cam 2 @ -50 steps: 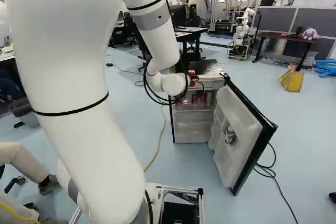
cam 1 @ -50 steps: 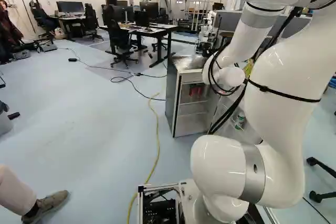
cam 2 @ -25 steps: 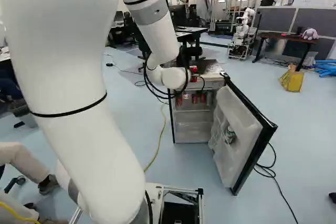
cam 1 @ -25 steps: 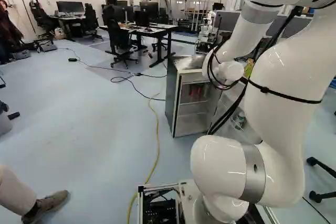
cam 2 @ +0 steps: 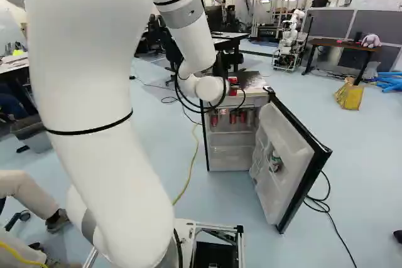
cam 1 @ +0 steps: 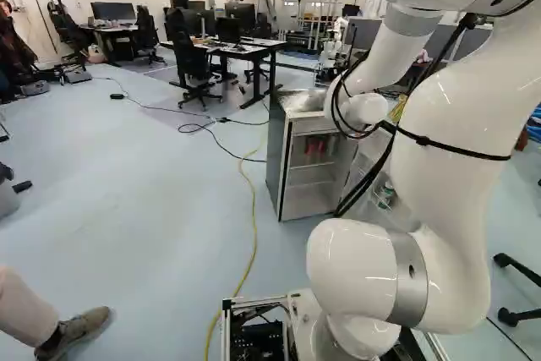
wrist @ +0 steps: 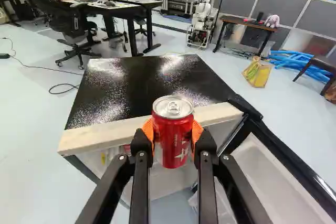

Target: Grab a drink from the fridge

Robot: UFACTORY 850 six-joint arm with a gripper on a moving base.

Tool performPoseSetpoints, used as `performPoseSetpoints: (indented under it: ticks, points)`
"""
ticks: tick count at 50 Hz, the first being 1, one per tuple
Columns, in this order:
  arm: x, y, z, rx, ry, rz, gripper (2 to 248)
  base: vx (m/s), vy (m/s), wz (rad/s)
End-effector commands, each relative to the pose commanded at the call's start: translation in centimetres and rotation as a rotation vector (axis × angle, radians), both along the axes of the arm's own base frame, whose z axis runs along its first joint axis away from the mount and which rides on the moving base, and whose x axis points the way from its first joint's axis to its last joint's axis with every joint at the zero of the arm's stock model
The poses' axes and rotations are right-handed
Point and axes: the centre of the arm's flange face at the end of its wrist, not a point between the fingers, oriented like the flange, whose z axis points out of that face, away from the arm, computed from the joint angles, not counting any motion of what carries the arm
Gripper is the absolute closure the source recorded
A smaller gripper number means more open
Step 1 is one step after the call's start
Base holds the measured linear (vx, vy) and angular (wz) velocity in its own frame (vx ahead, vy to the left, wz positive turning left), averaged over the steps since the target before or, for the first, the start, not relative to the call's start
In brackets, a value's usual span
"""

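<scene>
White arm (cam 2: 103,123), one, rising from its joint at the foot of both base views. Black gripper (wrist: 173,132) of two fingers, closed on a red can (wrist: 173,136); orange pads (wrist: 148,129) press it from both sides. Can: upright, silver lid uppermost, outside the compartment, seen in the wrist view against the pale front edge (wrist: 113,133) of the fridge; whether it touches that edge cannot be told.

Yellow cable (cam 1: 254,221), lying on the floor, left of the fridge. Fridge door (cam 2: 282,139), open, white inside, black at its rim, standing right of the cabinet in the right base view; one green-and-white container (cam 2: 275,162) in its rack. Fridge (cam 1: 277,158), with more red cans (cam 2: 233,118) inside, above transparent fronts. Fridge top (wrist: 126,82), black and glossy.

Beyond: a yellow bag (cam 2: 350,95) on the floor, blue tubes (wrist: 296,61) near it; black office chairs (cam 1: 196,65) by desks (cam 1: 254,50); another robot (cam 2: 290,37), white, near a dark table (cam 2: 339,44); grey partitions (cam 2: 330,23) behind.
</scene>
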Motion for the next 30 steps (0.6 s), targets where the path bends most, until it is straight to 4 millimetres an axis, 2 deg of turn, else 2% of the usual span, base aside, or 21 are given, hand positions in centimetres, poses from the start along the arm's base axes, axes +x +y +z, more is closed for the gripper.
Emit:
performPoseSetpoints:
  ticks: [30]
  points:
    - [3.1, -0.3, -0.2, -0.003, -0.01, 0.015, 161, 0.0, 0.0, 0.0]
